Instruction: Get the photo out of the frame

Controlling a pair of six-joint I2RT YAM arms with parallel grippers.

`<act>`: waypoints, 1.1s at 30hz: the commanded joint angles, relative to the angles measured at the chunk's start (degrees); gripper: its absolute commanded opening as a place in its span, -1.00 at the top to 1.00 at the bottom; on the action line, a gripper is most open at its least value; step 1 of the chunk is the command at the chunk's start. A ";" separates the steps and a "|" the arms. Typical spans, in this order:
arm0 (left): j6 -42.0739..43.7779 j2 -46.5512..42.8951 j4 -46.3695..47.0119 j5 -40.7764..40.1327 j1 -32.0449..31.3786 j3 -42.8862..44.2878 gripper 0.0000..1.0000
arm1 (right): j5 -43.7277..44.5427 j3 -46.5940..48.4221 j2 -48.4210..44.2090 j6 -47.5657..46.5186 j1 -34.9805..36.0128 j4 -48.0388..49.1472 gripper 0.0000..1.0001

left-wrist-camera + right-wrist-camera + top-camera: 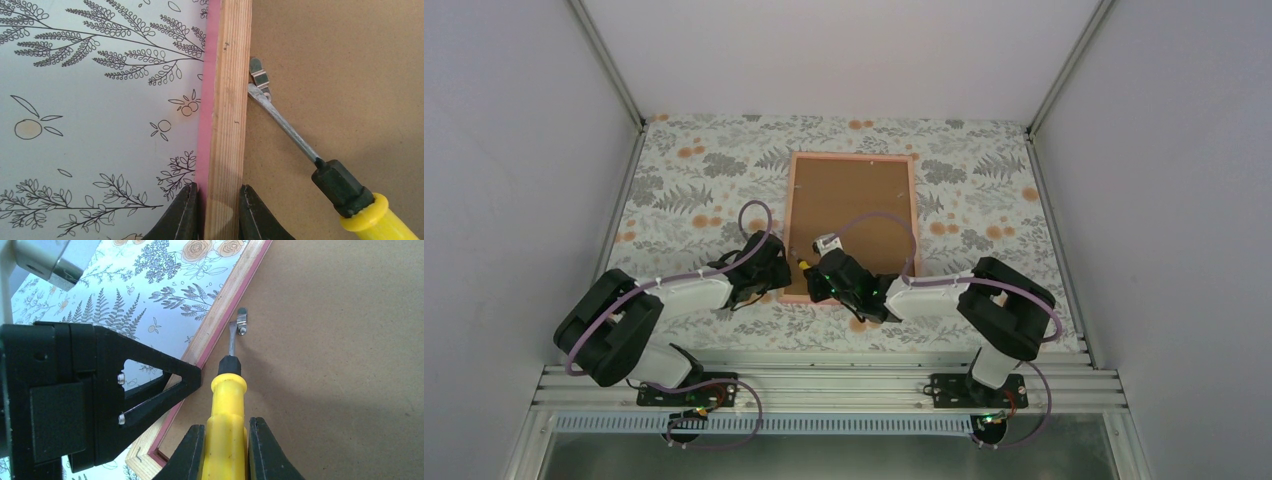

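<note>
So, the frame [852,156] is lying face down around the middle of the counter [984,200], which has a leafy, flowery print on it. The frame's long side runs away from the arms. What you see of it is the bare wood back with pink showing along the outer edge, and the brown backing panel [849,200] is sitting in it. The photo isn't visible in any view, tbh.

The left fingers [182,220] are pinched shut on the frame's left rail near the near-left corner, one finger on the outside and one on the panel side. The right fingers [190,455] are clamped on the yellow handle of a screwdriver [227,390]. Its flat tip is right up against a small metal clip [242,320] on the backing, just inside that same left rail.
</note>
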 commanded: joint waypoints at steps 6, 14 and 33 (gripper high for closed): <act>-4.16 1.64 -2.55 4.61 -0.81 -2.14 0.84 | 10.24 2.50 0.80 6.75 0.05 -4.73 0.92; -4.91 1.42 -2.71 4.04 -1.10 -2.26 0.85 | 13.23 1.43 -1.01 8.83 0.85 -5.50 0.92; -3.29 -7.65 -14.73 2.27 -3.61 -2.52 0.38 | 6.09 -3.70 -11.83 -6.87 -2.24 1.18 0.92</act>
